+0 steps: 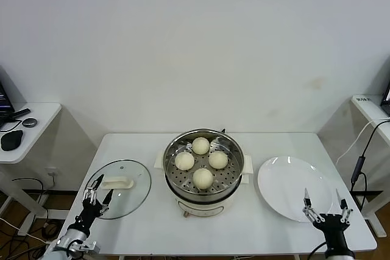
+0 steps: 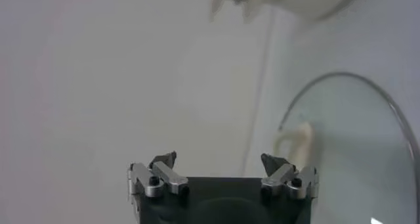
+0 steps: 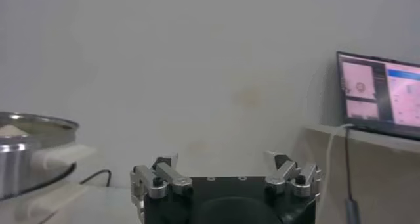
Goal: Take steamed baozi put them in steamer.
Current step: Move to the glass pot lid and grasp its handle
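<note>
Baozi (image 1: 201,162) inside central steamer (image 1: 203,198); both grippers' jaws wide, empty, low at table's (image 1: 152,229) front edge.

above steamer (image 1: 204,178): you had open access, lid off
left: glass lid (image 1: 122,188) blocked table
right: plate (image 1: 292,188) lay bare

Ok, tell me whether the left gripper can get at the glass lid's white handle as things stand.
Probably yes: the left gripper hangs open at the round glass lid's near edge, with nothing between it and the white handle.
</note>
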Robot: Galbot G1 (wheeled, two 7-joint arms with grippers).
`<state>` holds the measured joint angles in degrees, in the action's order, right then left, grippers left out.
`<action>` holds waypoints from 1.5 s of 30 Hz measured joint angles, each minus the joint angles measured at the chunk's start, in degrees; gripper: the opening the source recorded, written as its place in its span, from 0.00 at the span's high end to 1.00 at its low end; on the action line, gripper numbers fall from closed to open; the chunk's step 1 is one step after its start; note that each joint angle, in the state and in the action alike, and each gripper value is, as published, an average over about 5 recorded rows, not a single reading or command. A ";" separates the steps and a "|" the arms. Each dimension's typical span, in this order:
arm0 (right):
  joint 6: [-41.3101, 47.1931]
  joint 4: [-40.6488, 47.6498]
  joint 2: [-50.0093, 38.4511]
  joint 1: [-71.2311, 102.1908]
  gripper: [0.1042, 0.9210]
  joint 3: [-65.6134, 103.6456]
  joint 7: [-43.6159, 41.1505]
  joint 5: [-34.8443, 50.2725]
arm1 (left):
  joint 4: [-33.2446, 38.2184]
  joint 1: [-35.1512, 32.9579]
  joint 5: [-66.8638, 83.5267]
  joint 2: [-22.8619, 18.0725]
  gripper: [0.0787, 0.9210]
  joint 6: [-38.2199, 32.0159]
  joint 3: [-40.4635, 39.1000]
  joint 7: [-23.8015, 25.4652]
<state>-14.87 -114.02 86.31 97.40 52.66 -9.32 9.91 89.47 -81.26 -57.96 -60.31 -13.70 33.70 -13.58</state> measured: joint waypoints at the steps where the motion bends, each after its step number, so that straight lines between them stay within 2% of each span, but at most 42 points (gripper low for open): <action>1: 0.10 -0.25 0.17 0.29 0.12 0.22 0.05 0.03 | -1.07 0.92 -0.96 0.28 0.12 -0.20 -0.30 0.03; 14: 0.63 -2.70 1.98 2.48 0.12 0.47 0.34 -0.32 | -12.73 11.37 -8.75 1.79 0.12 -2.49 -3.00 0.27; 32: 0.09 -2.77 2.44 3.87 0.12 -0.68 0.41 -1.54 | -19.16 18.57 -12.27 0.96 0.12 -3.05 -4.96 0.36; 38: -0.01 -2.62 2.58 3.95 0.12 -0.91 0.41 -1.68 | -19.71 19.37 -13.06 0.29 0.25 -3.06 -5.41 0.62; 45: -0.05 -2.38 2.76 3.92 0.12 -1.49 0.34 -1.98 | -20.65 20.19 -14.16 -0.78 0.49 -2.95 -5.55 0.51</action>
<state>-14.92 -116.40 89.08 101.32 51.17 -8.97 7.93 68.83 -61.07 -72.12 -61.08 -16.65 28.14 -13.07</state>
